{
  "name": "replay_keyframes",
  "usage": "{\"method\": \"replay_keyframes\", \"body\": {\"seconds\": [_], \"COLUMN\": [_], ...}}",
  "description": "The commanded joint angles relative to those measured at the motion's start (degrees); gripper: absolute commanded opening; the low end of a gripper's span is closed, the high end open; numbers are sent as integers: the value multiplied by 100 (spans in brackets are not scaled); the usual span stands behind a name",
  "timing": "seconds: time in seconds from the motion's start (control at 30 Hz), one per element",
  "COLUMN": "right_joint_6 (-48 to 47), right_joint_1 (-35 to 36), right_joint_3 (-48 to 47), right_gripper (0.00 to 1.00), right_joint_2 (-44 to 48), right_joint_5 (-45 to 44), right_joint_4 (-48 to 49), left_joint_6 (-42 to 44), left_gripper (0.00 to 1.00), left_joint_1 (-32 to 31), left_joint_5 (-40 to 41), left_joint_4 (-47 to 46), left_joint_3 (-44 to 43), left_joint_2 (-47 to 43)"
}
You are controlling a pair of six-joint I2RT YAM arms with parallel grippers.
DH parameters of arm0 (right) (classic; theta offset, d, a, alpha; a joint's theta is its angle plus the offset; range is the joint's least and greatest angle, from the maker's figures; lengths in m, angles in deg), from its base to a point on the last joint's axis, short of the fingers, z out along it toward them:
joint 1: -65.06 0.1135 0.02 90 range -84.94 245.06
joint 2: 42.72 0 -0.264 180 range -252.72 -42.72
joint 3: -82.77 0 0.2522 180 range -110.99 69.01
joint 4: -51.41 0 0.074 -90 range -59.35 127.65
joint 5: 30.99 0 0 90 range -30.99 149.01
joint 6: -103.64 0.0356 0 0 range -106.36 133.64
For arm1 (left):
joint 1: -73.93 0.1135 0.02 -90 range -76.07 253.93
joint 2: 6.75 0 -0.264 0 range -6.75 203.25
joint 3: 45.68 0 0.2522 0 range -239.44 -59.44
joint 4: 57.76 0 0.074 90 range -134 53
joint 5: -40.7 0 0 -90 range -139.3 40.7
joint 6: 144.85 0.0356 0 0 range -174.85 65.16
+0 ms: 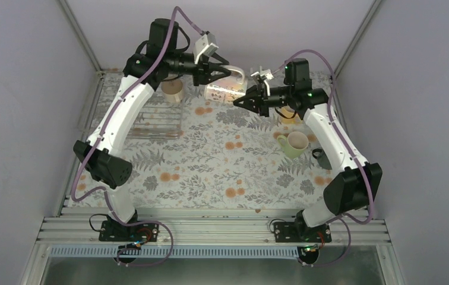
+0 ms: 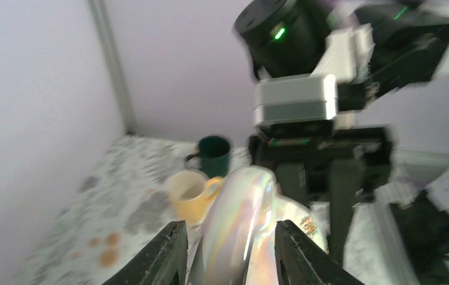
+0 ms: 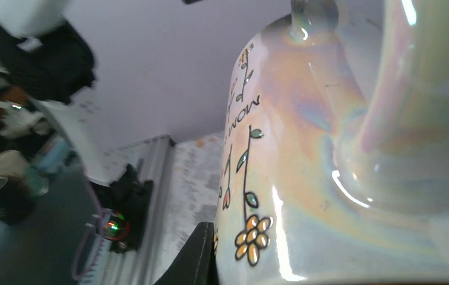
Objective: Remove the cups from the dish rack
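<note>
Right end effector was at the patterned white mug point(image 3: 305, 148), finger opening indiscernible; left end effector was just beside it, opening to let it go.

Robot lab cell: plain grey wall panels point(image 1: 20, 89), alu rail point(image 1: 210, 228) w/ bolted arm bases point(image 1: 118, 228).

patterned mug point(image 3: 329, 148): glazed ceramic by its look, high gloss, smooth, with a pearly iridescent sheen.
yellow mug point(image 2: 189, 193): smooth, low sheen.
dark green mug point(image 2: 213, 155): glossy glaze.
pale green mug point(image 1: 293, 144): smooth, soft sheen.
dish rack point(image 1: 163, 122): clear see-through bars and frame.
table cover point(image 1: 222, 160): matt sheet, printed floral pattern.
rail point(image 1: 210, 228) along the near edge: ribbed bare metal, dull silver.
left arm point(image 1: 124, 110): smooth white plastic shell, matt black joints.
</note>
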Motion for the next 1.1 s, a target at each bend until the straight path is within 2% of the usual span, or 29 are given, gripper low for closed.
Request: {"method": "replay_keyframes", "body": {"seconds": [0.0, 0.13, 0.23, 0.3, 0.43, 0.57, 0.7, 0.83, 1.07], "right_joint_6": [-1122, -1395, -1606, -1781, -2050, -2182, -2154, -2051, -1876], "right_joint_1": [68, 64, 64, 62, 76, 104, 291, 536, 972], "right_joint_3": [-868, -1152, -1367, -1524, -1476, -853, -17, 211, 387], "right_gripper": [3, 3, 3, 3, 3, 3, 4, 4, 4], "right_joint_2": [-210, -177, -223, -337, -543, -601, -574, -724, -1107], "right_joint_5": [-1706, -2833, -3486, -3855, -4724, -5401, -5977, -6189, -6770], "right_joint_4": [-1525, -1998, -2441, -2871, -3551, -3836, -3576, -3538, -3451], "left_joint_6": [758, 1055, 1176, 1287, 1642, 1657, 1320, 1246, 1595], "left_gripper": [41, 66, 91, 100, 100, 100, 100, 100, 100], "left_joint_1": [-25, -3, 18, 40, 39, 207, 581, 824, 870], "left_joint_5": [1472, 2540, 3034, 3391, 4334, 5460, 6003, 6217, 7163], "left_joint_4": [379, 746, 875, 920, 794, 402, 499, 881, 97], "left_joint_3": [-185, -413, -407, -312, 113, 665, 493, 315, 1496], "left_joint_2": [-25, -12, -143, -286, -694, -953, -731, -429, -700]}}
